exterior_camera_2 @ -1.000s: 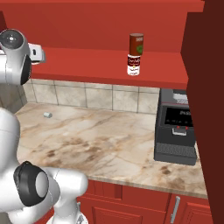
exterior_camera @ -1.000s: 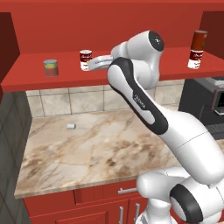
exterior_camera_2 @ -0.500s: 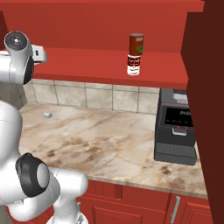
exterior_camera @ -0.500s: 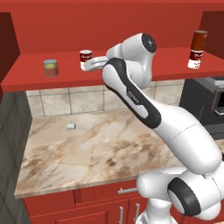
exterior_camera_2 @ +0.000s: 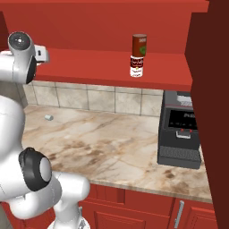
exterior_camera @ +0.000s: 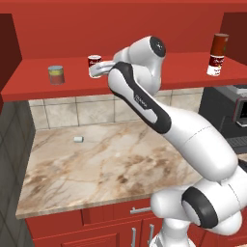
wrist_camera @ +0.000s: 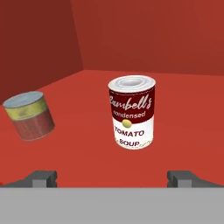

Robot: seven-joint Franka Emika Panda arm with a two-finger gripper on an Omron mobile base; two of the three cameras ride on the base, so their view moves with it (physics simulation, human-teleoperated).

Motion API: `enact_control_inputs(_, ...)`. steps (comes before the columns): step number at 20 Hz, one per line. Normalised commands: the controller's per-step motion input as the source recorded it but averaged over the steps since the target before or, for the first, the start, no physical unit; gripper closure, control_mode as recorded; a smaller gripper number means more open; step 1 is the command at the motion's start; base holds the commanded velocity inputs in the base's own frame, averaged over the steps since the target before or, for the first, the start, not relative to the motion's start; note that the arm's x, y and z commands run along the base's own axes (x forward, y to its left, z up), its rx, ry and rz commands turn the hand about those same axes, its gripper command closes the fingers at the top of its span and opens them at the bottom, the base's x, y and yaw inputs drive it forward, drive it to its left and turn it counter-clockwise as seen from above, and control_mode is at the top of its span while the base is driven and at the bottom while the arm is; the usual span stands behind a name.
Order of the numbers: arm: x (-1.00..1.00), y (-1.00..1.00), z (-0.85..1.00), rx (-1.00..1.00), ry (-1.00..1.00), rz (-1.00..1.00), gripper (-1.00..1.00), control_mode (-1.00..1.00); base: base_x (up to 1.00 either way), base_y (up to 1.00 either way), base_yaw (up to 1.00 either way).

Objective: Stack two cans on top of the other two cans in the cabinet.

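You have a marble table [exterior_camera: 111,164] under the tiled backsplash [exterior_camera: 62,113]. A small pale block [exterior_camera: 78,139] lies on the table near the backsplash. A black appliance [exterior_camera_2: 181,134] stands at the table's right end, red drawers [exterior_camera: 87,226] below.

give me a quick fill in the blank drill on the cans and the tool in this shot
1. The dark red can stands on top of a ____ can.
2. The tool is ____, its tips spread wide and apart from the lone soup can.
3. The grey can has a yellow-green ____.
4. All cans stand on the shelf of the red ____.

Missing words: soup; open; label; cabinet
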Motion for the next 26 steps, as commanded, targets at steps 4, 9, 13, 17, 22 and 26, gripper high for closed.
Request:
enact_control_inputs(4,0.21,0.11,0.00,0.00,0.00,0.00,-1.00,-1.00,0.00,0.00,0.00)
enact_control_inputs(9,0.17,0.07,-0.02,0.00,0.00,0.00,-1.00,-1.00,0.00,0.00,0.00)
enact_control_inputs(13,0.16,0.03,-0.07,0.00,0.01,0.00,-1.00,-1.00,0.00,0.00,0.00)
enact_control_inputs(17,0.15,0.02,-0.07,-0.01,0.00,0.00,-1.00,-1.00,0.00,0.00,0.00)
enact_control_inputs(22,0.16,0.03,-0.05,-0.02,0.00,0.00,-1.00,-1.00,0.00,0.00,0.00)
enact_control_inputs(26,0.17,0.03,0.00,0.00,0.00,0.00,-1.00,-1.00,0.00,0.00,0.00)
